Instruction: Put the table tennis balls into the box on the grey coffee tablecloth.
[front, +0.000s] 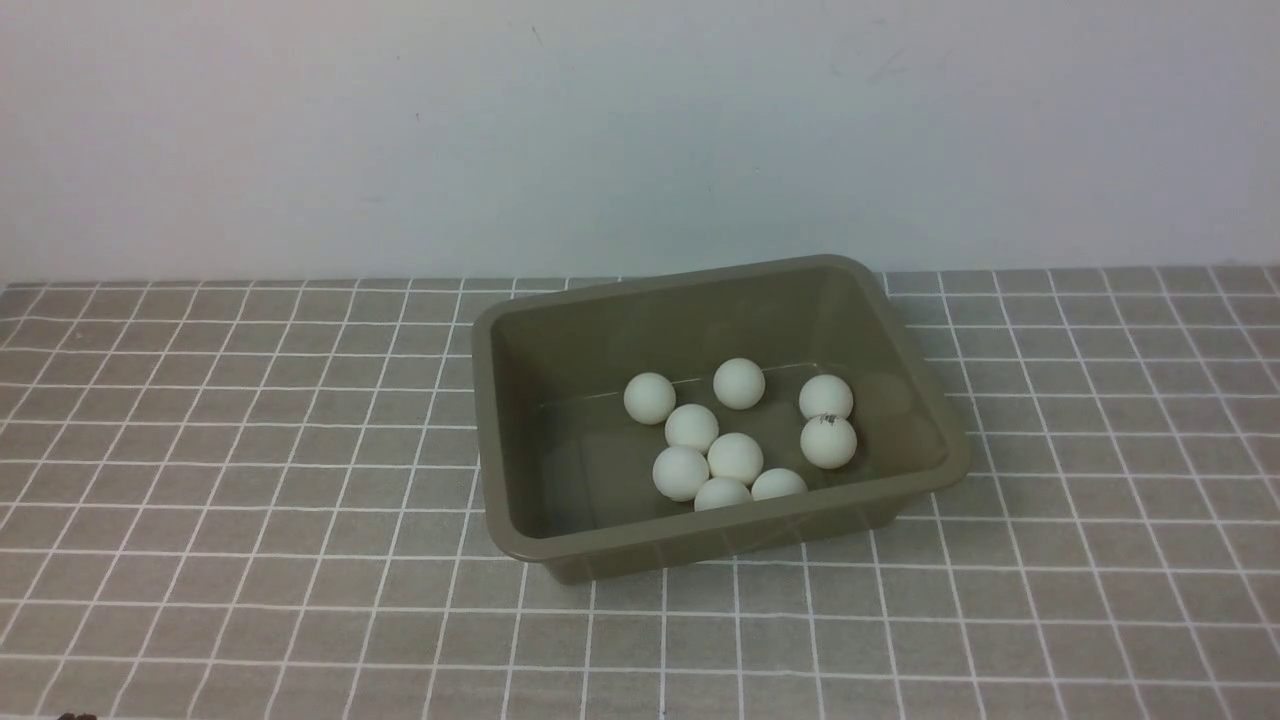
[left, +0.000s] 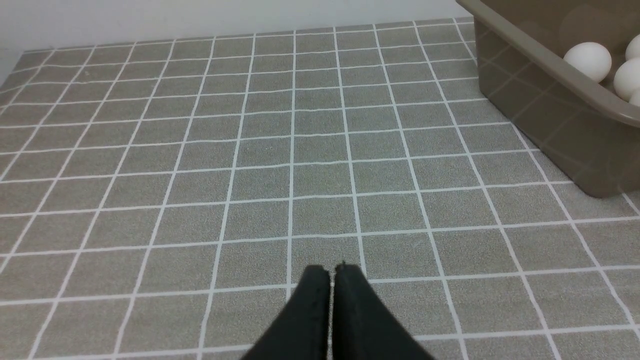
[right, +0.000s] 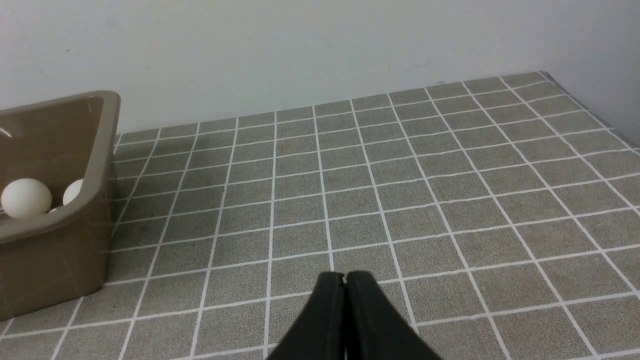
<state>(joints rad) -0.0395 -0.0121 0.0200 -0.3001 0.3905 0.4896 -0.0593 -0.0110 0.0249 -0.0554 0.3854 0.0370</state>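
The olive-brown box (front: 520, 540) stands on the grey coffee tablecloth (front: 230, 500) at the middle of the front view. Several white table tennis balls (front: 735, 457) lie inside it, clustered toward its near right; one (front: 828, 441) has a dark printed mark. Neither arm shows in the front view. My left gripper (left: 332, 270) is shut and empty, low over bare cloth, with the box (left: 545, 115) apart from it. My right gripper (right: 344, 276) is shut and empty over bare cloth, the box (right: 55, 260) apart from it. Balls show in both wrist views (left: 590, 60) (right: 26, 198).
A plain pale wall (front: 640, 130) rises behind the cloth's far edge. The cloth's right edge shows in the right wrist view (right: 595, 115). No ball lies on the cloth outside the box in any view.
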